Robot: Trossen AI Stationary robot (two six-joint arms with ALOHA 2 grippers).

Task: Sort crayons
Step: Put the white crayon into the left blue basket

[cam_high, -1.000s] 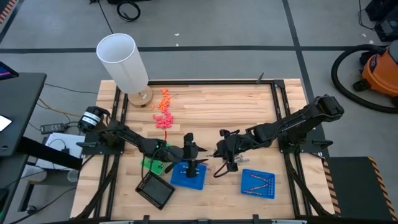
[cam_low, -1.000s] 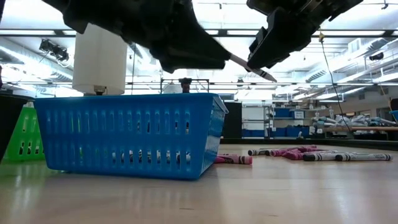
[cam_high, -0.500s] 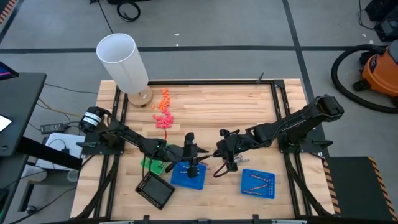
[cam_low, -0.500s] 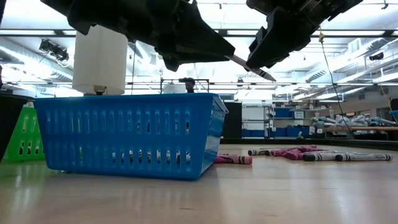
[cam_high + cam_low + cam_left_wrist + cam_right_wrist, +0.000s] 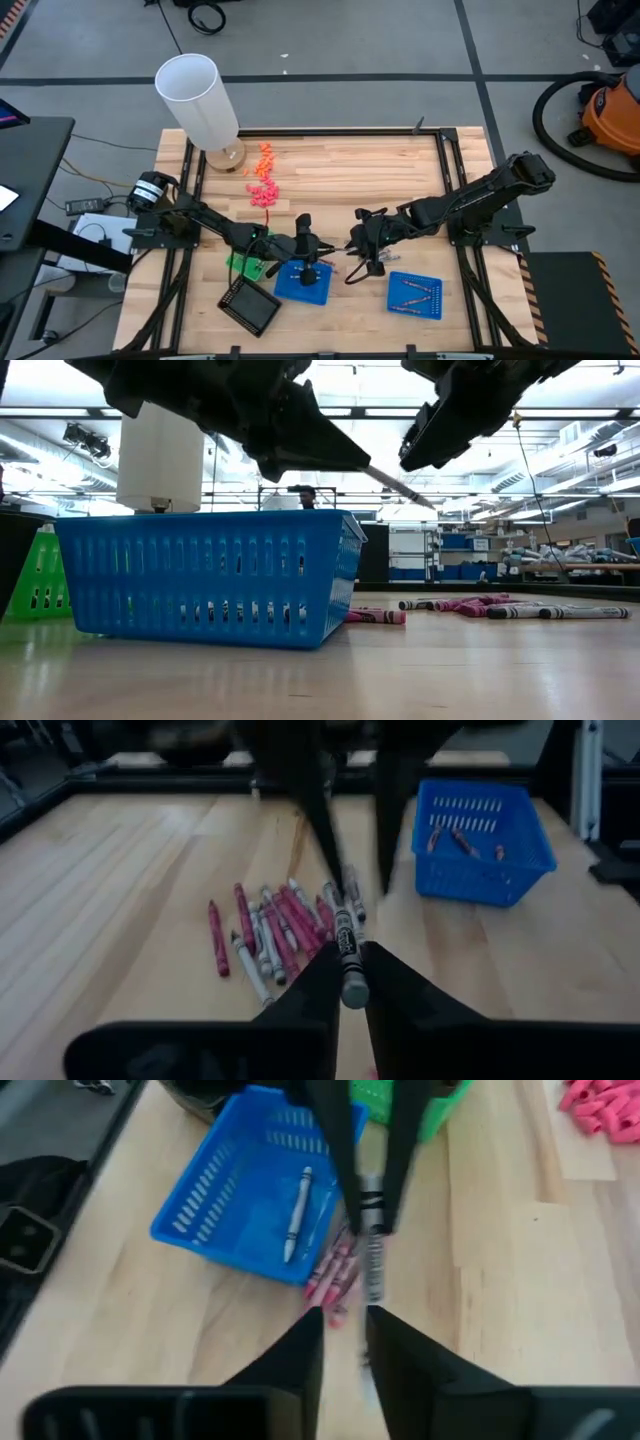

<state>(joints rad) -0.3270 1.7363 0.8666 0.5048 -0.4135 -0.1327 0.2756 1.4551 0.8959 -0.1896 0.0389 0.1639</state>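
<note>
A silver-grey crayon point(image 5: 346, 945) hangs in the air between my two grippers, above a pile of pinkish-red, maroon and grey crayons point(image 5: 275, 925) lying on the table. My left gripper point(image 5: 350, 955) is shut on it. My right gripper point(image 5: 345, 1320) faces it from the other side, open. Its fingers stand on either side of the crayon's far end point(image 5: 372, 1275), and I see no touch. In the low view the crayon point(image 5: 400, 487) sticks out of my left gripper point(image 5: 352, 460), just below my right gripper point(image 5: 412, 452). My left gripper pinches the silver-grey crayon's near end point(image 5: 348, 985) between its two fingertips. The fingers come nearly level from the table's left, and the crayon runs on in line with them. It is lifted clear of the table and slopes a little downward to its free tip point(image 5: 430, 503).
A blue basket point(image 5: 302, 284) holding one grey crayon point(image 5: 297, 1210) stands under my left gripper. A second blue basket point(image 5: 415, 295) holds reddish crayons. A green basket point(image 5: 244, 263), a black tray point(image 5: 250, 306), a white cylinder point(image 5: 200, 98) and orange and pink bits point(image 5: 263, 180) lie left and far.
My left gripper has shut on the silver-grey crayon's end and taken hold of it. My right gripper, which held the crayon before, has opened and let go. Neither arm has shifted, and the crayon stays in the air where it was.
</note>
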